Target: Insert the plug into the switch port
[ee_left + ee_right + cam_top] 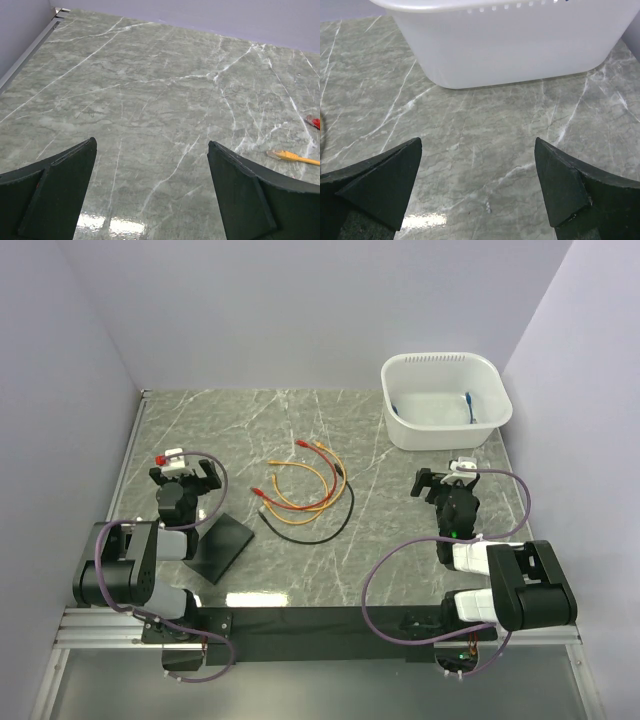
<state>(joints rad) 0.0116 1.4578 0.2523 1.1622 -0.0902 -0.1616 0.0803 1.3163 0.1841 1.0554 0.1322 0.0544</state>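
Note:
The flat matte-black switch box (221, 546) lies on the marble table (300, 430) at the near left; its ports do not show. Yellow, orange and black cables (303, 496) with red and yellow plugs lie tangled in the middle. A yellow plug (285, 156) and a red plug tip (314, 121) show in the left wrist view at the right edge. My left gripper (184, 476) is open and empty, just behind the box. My right gripper (447, 480) is open and empty at the right, in front of the white tub. Both wrist views show wide-apart jaws above bare marble.
A white plastic tub (445, 400) stands at the back right with a blue cable (469, 408) inside; it fills the top of the right wrist view (520, 45). Purple walls close in the table on three sides. A metal rail (128, 455) runs along the left edge.

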